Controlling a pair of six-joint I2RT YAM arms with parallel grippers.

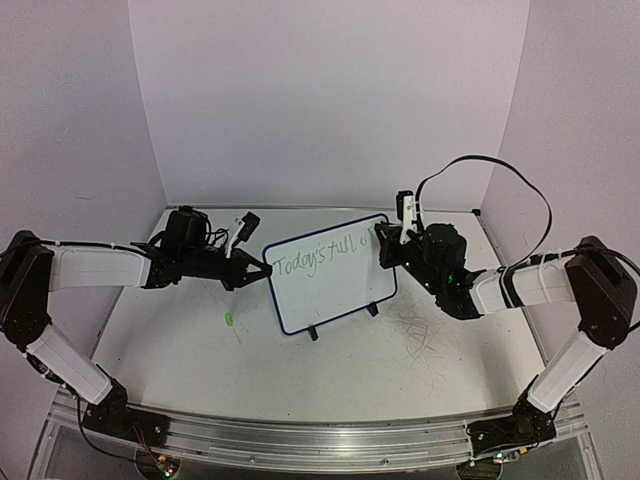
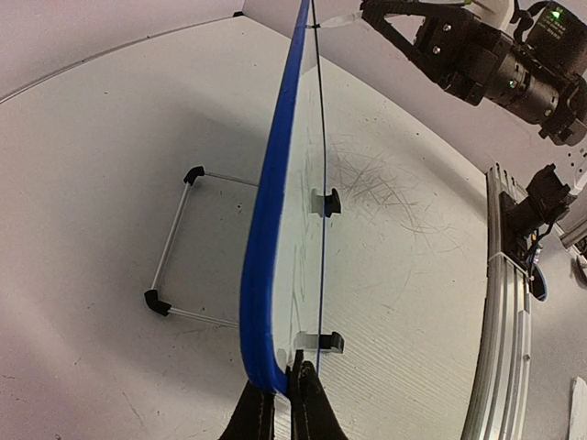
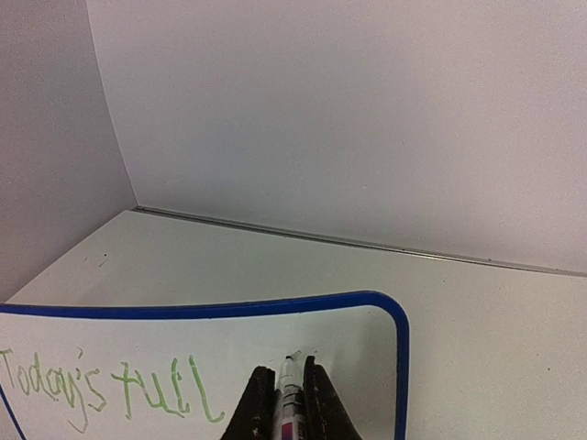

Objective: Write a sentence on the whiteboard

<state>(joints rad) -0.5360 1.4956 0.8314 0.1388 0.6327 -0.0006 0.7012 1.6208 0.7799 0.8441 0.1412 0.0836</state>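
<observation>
Left tool [image 1: 262,270] pressed together on the left frame edge of the whiteboard [image 1: 330,275], pinching it. Small green bit [image 1: 229,319] lies on the surface [image 1: 350,400] just below that tool, apart from the board. Whiteboard stands mid-surface on two black feet [image 1: 313,334], tilted back. Sentence [image 1: 320,258] in green reads "Today's full o"; unfinished. Right tool [image 3: 289,408] pinches a marker [image 3: 291,390], tip at the board's upper right just past "full". Board looks light, stiff and slick-faced, so it probably slides or tips under pen pressure. Grip the frame edge, never the inked face, which would smear.
</observation>
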